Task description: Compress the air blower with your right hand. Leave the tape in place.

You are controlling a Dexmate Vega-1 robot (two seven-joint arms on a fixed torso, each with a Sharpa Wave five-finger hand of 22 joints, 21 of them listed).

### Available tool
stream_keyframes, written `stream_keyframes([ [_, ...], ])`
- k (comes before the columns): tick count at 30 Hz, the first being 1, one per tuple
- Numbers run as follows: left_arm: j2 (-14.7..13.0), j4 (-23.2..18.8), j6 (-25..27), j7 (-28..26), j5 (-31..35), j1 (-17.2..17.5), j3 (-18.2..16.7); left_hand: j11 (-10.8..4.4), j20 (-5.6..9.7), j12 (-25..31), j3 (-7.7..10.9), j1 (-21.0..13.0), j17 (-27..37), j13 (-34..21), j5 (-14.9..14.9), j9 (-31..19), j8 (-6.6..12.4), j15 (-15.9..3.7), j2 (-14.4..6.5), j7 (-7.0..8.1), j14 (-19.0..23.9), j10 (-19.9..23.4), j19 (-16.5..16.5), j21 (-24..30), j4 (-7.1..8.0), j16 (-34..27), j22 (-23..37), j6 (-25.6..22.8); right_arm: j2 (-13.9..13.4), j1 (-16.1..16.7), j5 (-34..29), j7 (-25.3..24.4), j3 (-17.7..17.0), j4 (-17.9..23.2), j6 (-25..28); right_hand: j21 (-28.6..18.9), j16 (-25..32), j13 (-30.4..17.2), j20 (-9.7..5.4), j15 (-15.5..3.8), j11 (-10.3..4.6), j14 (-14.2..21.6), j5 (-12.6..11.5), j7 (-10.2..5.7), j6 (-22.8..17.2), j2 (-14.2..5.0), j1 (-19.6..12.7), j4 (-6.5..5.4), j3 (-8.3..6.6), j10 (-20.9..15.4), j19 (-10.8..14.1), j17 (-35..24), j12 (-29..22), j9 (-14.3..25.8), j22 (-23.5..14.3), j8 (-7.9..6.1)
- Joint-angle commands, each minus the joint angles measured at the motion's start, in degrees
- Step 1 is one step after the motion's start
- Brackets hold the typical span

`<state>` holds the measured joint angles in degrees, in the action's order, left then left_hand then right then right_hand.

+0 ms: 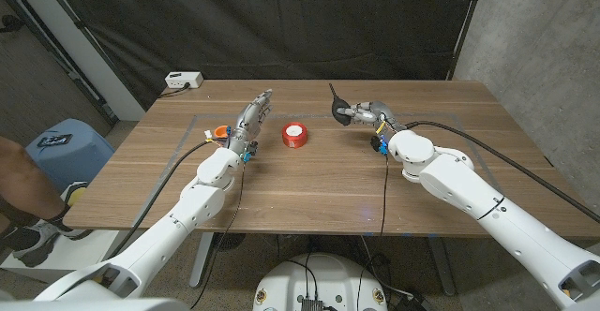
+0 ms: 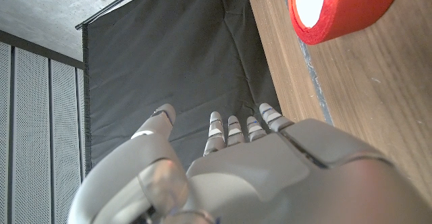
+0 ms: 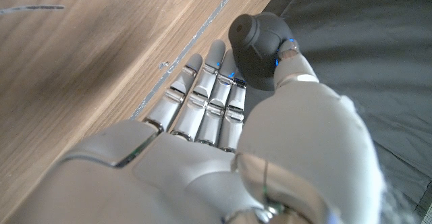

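The black rubber air blower is held above the far middle of the table, its thin nozzle pointing away and to the left. My right hand holds its bulb. In the right wrist view the bulb sits between the thumb and the nearly straight fingers. A red roll of tape lies flat on the table to the left of the blower, apart from both hands, and it is the red tape in the left wrist view. My left hand stands left of the tape with fingers stretched out, holding nothing.
A white power strip lies at the far left corner of the table. Left of the table stands a blue stool, with a person's leg beside it. A black curtain hangs behind.
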<state>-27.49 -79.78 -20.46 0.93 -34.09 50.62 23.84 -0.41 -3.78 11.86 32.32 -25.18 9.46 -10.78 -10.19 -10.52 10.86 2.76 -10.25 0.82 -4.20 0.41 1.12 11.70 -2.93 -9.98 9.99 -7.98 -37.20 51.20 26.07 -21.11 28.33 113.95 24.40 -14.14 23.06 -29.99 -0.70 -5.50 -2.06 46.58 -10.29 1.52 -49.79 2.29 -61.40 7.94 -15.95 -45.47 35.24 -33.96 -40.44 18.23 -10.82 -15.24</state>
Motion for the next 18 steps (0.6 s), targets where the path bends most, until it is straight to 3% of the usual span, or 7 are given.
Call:
stream_keyframes([
  [1,0.3,0.4,-0.2,0.4,-0.1,-0.4,0.1,0.1,-0.4,0.0,0.2,0.3,0.1,-0.1,-0.2,-0.2,-0.04,0.19,-0.3,0.24,0.1,0.4,0.2,-0.2,-0.24,-0.2,0.3,-0.6,-0.7,-0.6,1.1,1.5,-0.3,-0.3,0.1,0.3,-0.2,-0.3,0.09,-4.07,0.34,-0.6,0.0,0.08,0.4,-0.3,1.0,-0.47,0.3,0.6,-0.2,-0.6,0.4,0.2,-0.1,0.32],
  [18,0.1,0.6,-0.3,0.8,-0.3,-0.5,-0.2,0.01,-0.46,0.0,0.22,0.3,0.1,-0.1,-0.2,-0.2,-0.07,0.16,-0.3,0.23,0.1,0.5,0.2,-0.2,-0.26,-0.2,0.3,-0.6,-1.3,-1.9,2.8,3.6,-0.2,-1.3,0.5,0.5,-0.4,-0.7,0.75,-3.41,0.72,-1.8,-0.1,0.67,1.8,-0.57,1.6,-0.52,1.08,2.0,-1.0,-0.8,0.9,0.4,-0.1,0.97],
])
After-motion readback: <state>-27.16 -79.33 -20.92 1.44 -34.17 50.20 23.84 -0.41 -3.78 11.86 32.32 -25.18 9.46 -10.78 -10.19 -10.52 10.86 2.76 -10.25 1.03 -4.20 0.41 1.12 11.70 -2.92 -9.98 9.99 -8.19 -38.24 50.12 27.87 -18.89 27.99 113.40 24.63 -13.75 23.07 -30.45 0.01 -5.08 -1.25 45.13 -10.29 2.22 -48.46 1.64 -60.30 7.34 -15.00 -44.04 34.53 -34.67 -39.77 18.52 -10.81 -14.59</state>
